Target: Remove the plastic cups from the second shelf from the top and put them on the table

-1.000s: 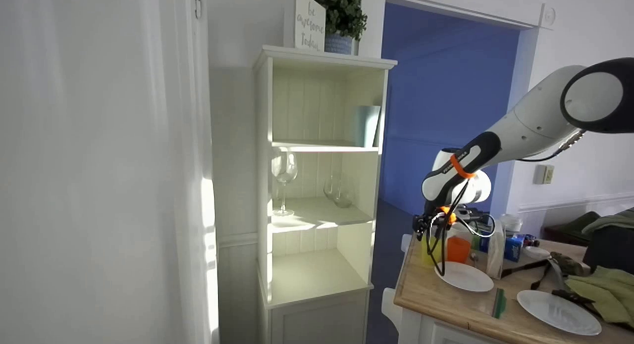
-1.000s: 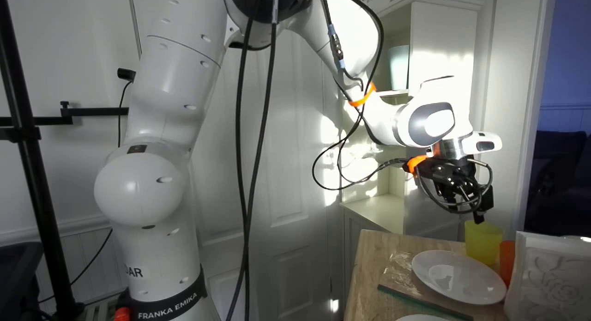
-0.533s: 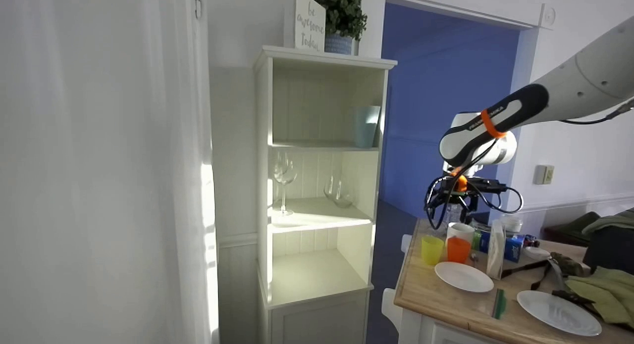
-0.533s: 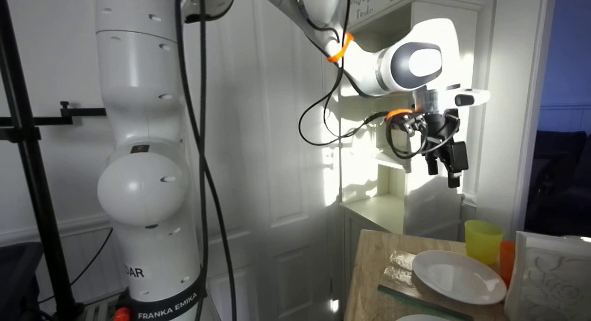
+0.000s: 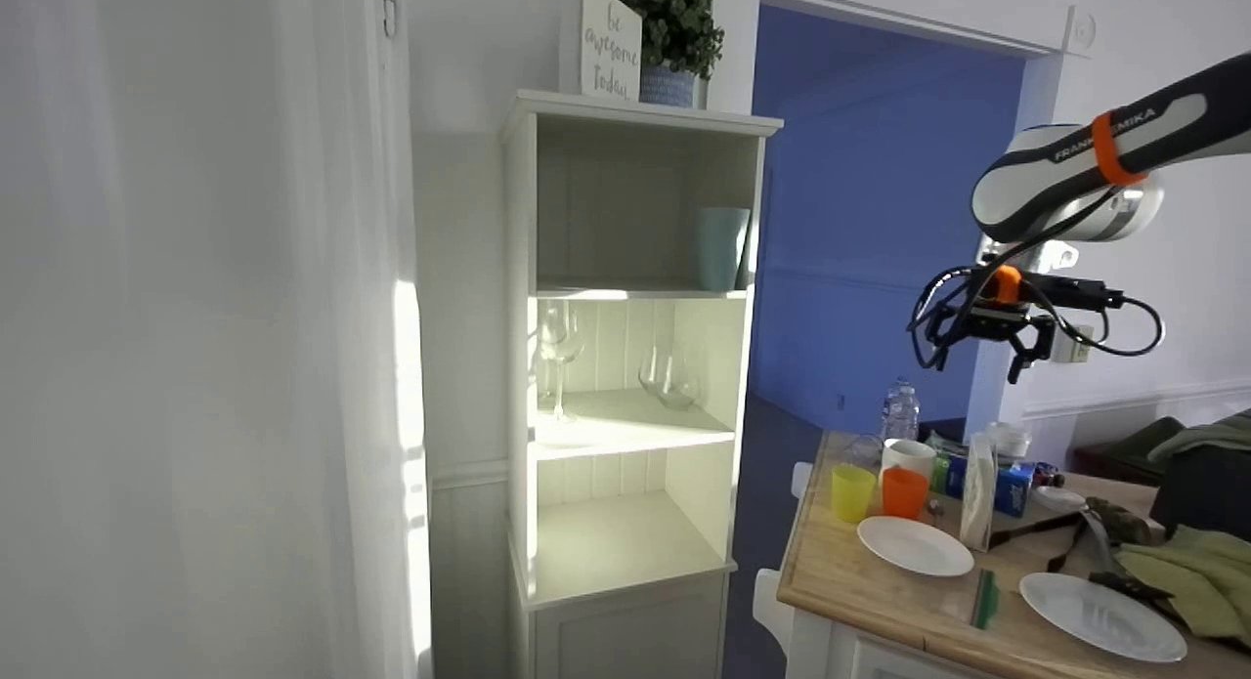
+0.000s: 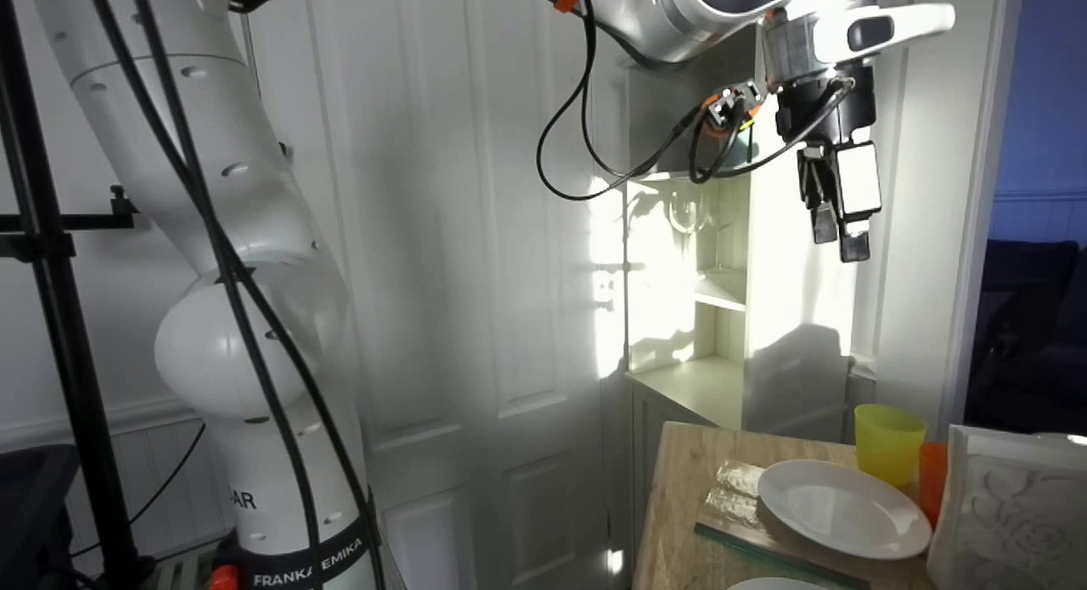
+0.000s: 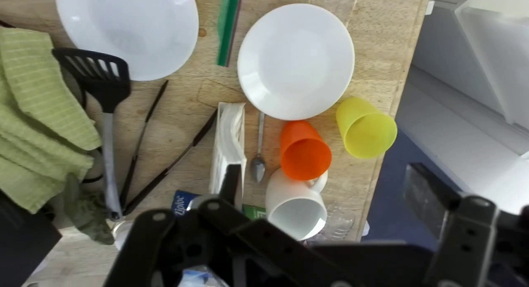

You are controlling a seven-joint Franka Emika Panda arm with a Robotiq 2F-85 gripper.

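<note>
Plastic cups [image 5: 852, 493] already set on table [image 5: 831, 572], both upright. Yellow cup [image 7: 368, 128] parked near edge, orange cup [image 7: 306, 150] tucked between white plate [image 7: 295, 62] and white mug [image 7: 294, 206], touching or not can't be told. Gripper [image 5: 977, 368] held well up over table, jaws spread pretty wide. Over in white cabinet [image 5: 645, 111], clear glasses [image 5: 562, 342] seen on second shelf from top [image 5: 625, 425], teal thing [image 5: 721, 249] one level up.

sign [image 5: 612, 52]: "be awesome today" | arm base [image 6: 278, 563]: "FRANKA EMIKA" | box [image 7: 182, 201]: "Ziploc"
</note>
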